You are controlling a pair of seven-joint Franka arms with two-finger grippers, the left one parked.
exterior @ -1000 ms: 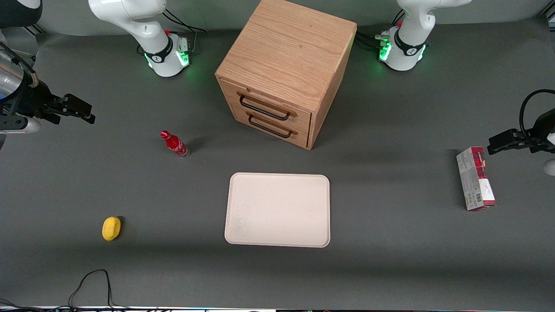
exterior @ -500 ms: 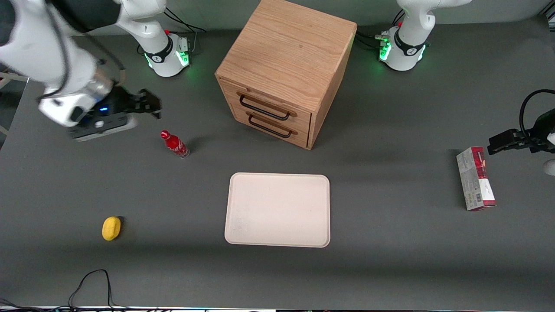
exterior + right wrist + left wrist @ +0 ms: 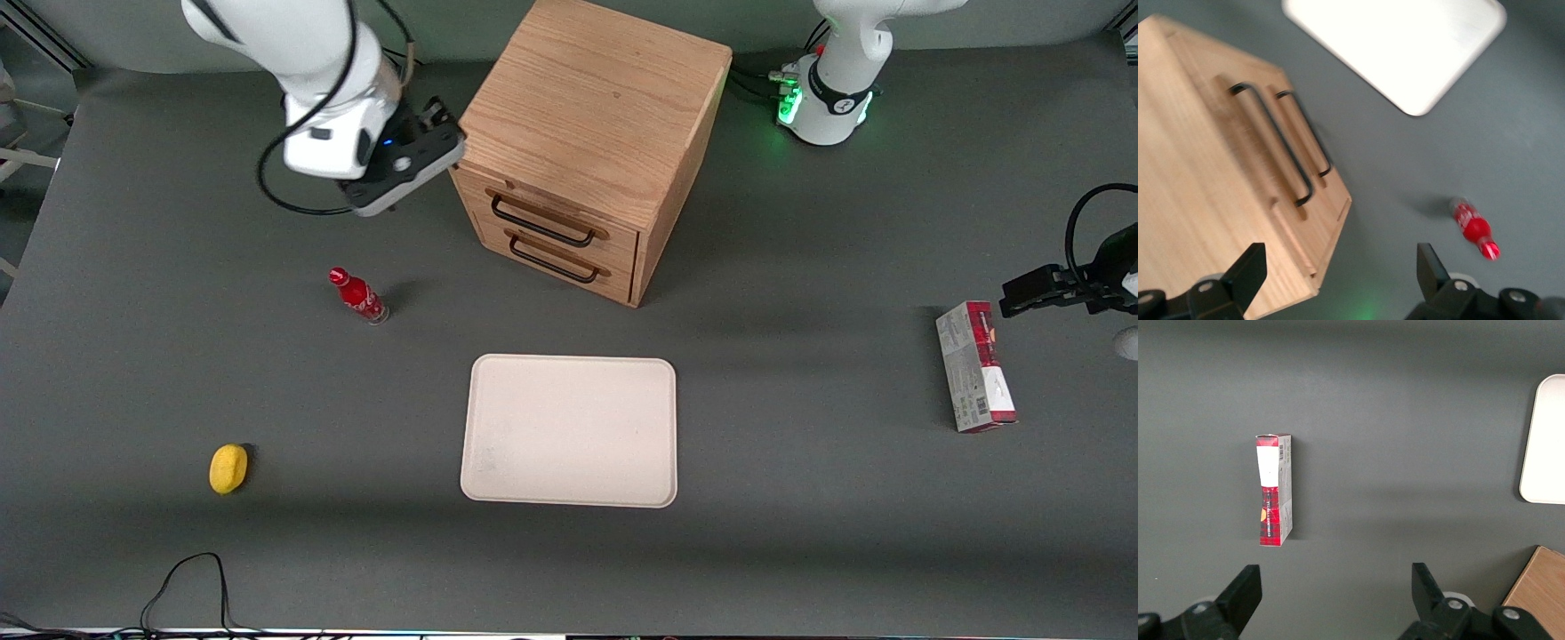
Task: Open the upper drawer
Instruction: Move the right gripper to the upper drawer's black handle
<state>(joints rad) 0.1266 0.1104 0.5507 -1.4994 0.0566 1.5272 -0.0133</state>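
My fingers (image 3: 1429, 267) are spread wide with nothing between them, the gripper (image 3: 433, 133) hanging in the air just beside the top corner of the wooden cabinet (image 3: 591, 107) at the working arm's end. The upper drawer (image 3: 551, 212) sits flush and closed, its black wire handle (image 3: 540, 224) untouched, directly above the lower drawer (image 3: 560, 256). From the cabinet front on the table (image 3: 800, 533), I see the red bottle (image 3: 358, 295) at about eight o'clock, the white tray (image 3: 570, 430) at six, nearer the front camera.
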